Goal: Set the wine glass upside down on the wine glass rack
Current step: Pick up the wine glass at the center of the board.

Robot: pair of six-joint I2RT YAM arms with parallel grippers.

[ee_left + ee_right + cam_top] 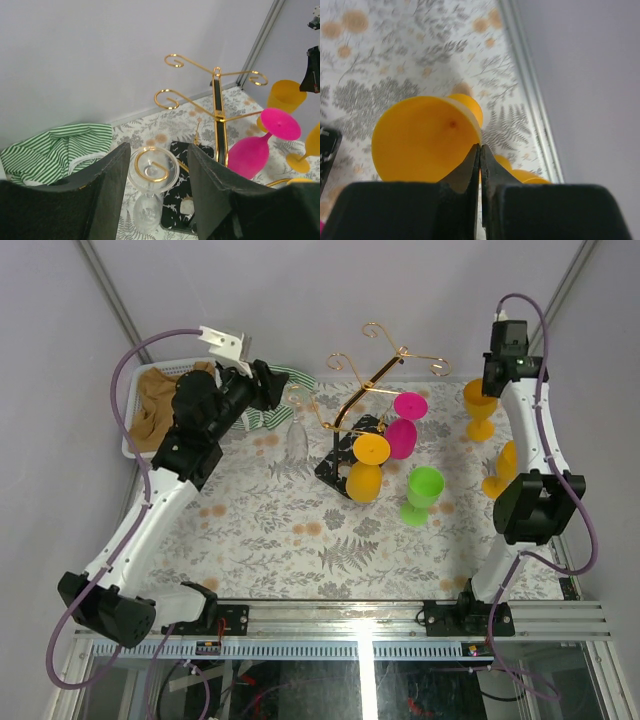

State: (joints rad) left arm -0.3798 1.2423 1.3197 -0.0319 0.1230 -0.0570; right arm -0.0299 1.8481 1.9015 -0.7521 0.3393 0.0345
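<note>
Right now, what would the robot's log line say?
left pincer: open, back from clear wine glass | glass: upside down at wine glass rack hook | right pincer: shut at yellow wine glass rim

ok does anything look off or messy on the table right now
Nothing looks spilled or broken. The one untidy thing is the green striped cloth, crumpled at the back left by the white basket. The clear glass hangs bowl down on the wine glass rack.
</note>
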